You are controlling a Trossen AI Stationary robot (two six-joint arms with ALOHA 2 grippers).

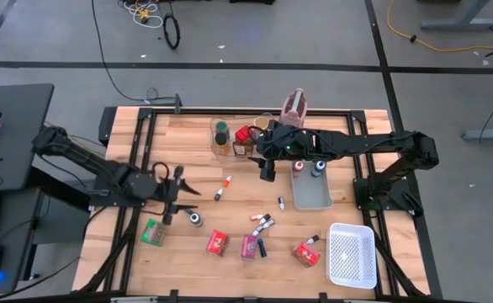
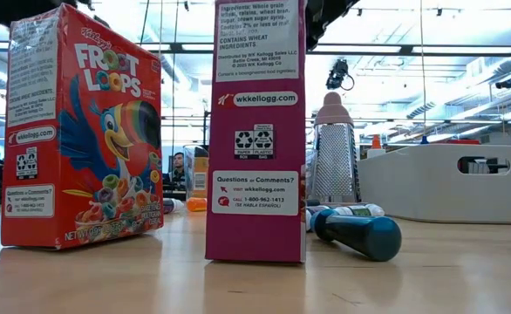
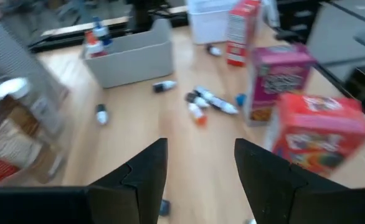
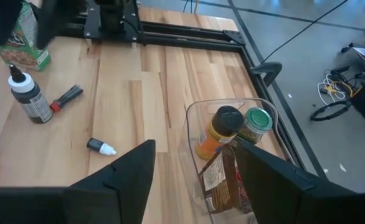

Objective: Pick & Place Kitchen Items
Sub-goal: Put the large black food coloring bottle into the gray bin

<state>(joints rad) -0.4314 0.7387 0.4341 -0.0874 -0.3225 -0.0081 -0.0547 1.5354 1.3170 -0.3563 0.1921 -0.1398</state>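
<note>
High view, landmark: I take the clear plastic bin (image 1: pixel 230 139) at the far edge of the table as my reference.
High view, right gripper: the right gripper (image 1: pixel 267 171) hangs just beside the bin, on the side of the grey tray (image 1: pixel 310 192); I see nothing between its fingers.
High view, left gripper: the left gripper (image 1: pixel 182 194) is well apart from the bin, toward the near edge, released and empty; a dark-capped bottle (image 1: pixel 195 219) stands just beside it.
High view, relation: the small red-tipped bottle (image 1: pixel 222 188) lies between both grippers, long axis slanting toward the bin; I judge the left arm a little nearer.
Low view: cereal boxes (image 2: pixel 79 131) and a lying blue bottle (image 2: pixel 360 233); both grippers show partly at the top edge.
Left wrist view: fingers (image 3: pixel 148 171) spread over bare wood, small bottles (image 3: pixel 206 102) farther ahead.
Right wrist view: fingers (image 4: pixel 136 165) parted, holding nothing; the bin (image 4: pixel 195 124) with its spice jars (image 4: pixel 220 127) is just ahead.
</note>
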